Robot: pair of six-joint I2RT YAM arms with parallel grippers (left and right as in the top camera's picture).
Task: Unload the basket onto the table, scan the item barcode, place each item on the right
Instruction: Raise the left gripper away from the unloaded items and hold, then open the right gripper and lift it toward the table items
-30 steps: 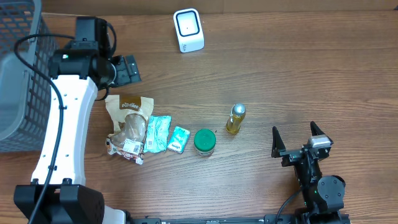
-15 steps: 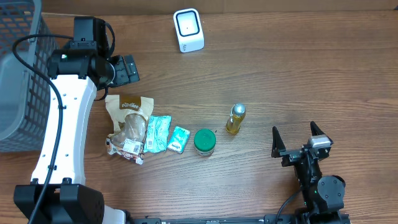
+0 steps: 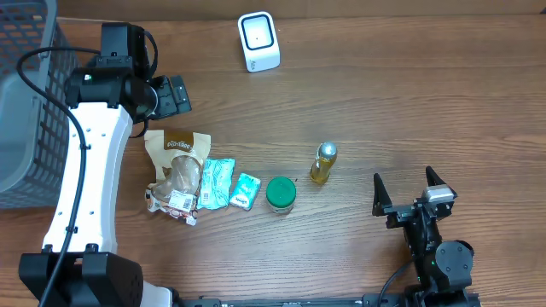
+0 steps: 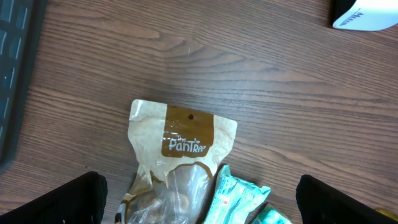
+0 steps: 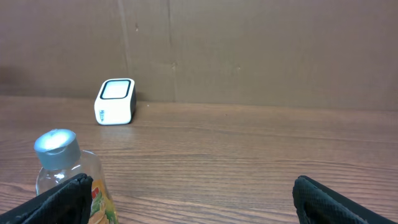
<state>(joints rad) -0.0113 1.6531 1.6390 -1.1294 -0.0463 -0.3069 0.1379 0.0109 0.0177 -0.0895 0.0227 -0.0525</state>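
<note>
**Left hand open above the snack bag, nothing picked up yet**

The left hand (image 3: 175, 95) hangs over the table (image 3: 444, 94) toward its left edge, with its jaws spread wide and nothing between them or touching them. The brown snack bag (image 3: 177, 162) lies just to the near-edge side of it. In the left wrist view the bag's printed header sits low in the picture, between the two dark fingers (image 4: 68, 199). The bag's long axis runs from the far edge toward the near edge, header end closest to the hand. A white label (image 3: 179, 201) sits at the bag's near end; whether it carries the barcode is too small to tell.

The right hand (image 3: 408, 194) rests by the near right corner, equally wide open and empty, well apart from the bag. The left arm is clearly the nearer one, so the bag looks like the item it will take.

The scanner (image 3: 258, 41) stands by the far edge, right of the left hand, its window facing up. The bag would therefore have to travel toward the far edge and to the right. One teal packet touches the bag's right side and another lies just beyond it, with a green-lidded jar (image 3: 280, 194) and a small bottle (image 3: 322, 163) further right. A grey basket (image 3: 26, 102) stands at the left edge
</note>
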